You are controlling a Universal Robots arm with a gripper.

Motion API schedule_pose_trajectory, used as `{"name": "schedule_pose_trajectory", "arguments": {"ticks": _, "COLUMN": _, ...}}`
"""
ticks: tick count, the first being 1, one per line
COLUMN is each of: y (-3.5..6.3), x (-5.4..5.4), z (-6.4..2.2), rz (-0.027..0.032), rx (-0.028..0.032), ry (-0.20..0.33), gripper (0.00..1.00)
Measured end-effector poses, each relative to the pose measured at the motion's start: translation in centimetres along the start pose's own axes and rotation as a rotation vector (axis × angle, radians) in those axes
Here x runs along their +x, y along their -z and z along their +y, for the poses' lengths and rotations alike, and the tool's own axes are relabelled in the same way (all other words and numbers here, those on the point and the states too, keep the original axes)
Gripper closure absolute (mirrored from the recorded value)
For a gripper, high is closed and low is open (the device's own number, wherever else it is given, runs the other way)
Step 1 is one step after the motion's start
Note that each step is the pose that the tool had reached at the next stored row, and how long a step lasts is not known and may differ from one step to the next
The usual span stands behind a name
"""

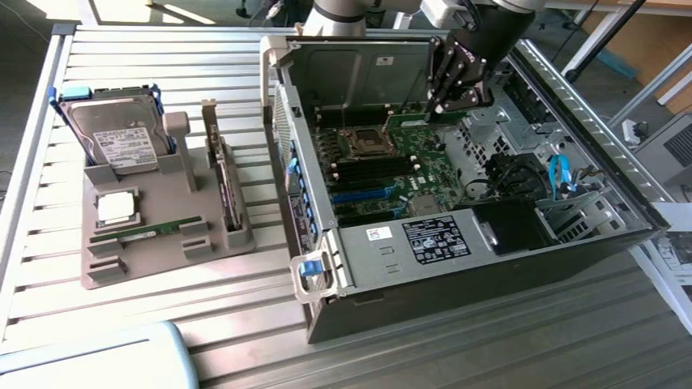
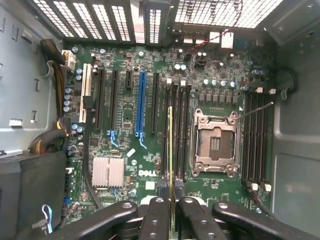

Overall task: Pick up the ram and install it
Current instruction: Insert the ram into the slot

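Note:
My gripper [image 1: 436,109] hangs inside the open computer case [image 1: 487,267], above the motherboard [image 1: 400,174]. It is shut on the ram [image 1: 409,121], a thin green stick. In the wrist view the ram [image 2: 170,150] shows edge-on, running out from between the black fingers [image 2: 156,217] of the gripper [image 2: 172,202]. It hovers over the bank of long black memory slots [image 2: 180,130] beside the empty processor socket [image 2: 215,142], roughly parallel to them and not seated in any. A second bank of slots [image 2: 257,140] lies on the socket's other side.
On the exterior view's left a grey holder [image 1: 162,259] carries a hard drive [image 1: 119,134], an expansion card [image 1: 222,182], a square silver chip [image 1: 117,207] and another green stick [image 1: 146,232]. Case walls, cables [image 1: 557,174] and a silver heatsink [image 2: 107,171] surround the board.

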State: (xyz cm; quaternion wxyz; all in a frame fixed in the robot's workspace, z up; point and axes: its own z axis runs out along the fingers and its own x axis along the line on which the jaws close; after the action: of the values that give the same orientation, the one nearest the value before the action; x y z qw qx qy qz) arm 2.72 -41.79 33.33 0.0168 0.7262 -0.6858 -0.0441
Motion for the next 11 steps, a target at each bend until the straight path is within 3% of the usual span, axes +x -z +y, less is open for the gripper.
{"name": "schedule_pose_trajectory", "arguments": {"ticks": 11, "y": -2.18, "x": 0.0, "z": 0.57, "rz": 0.0003, "rx": 0.0004, "ry": -0.014, "gripper": 0.86}}
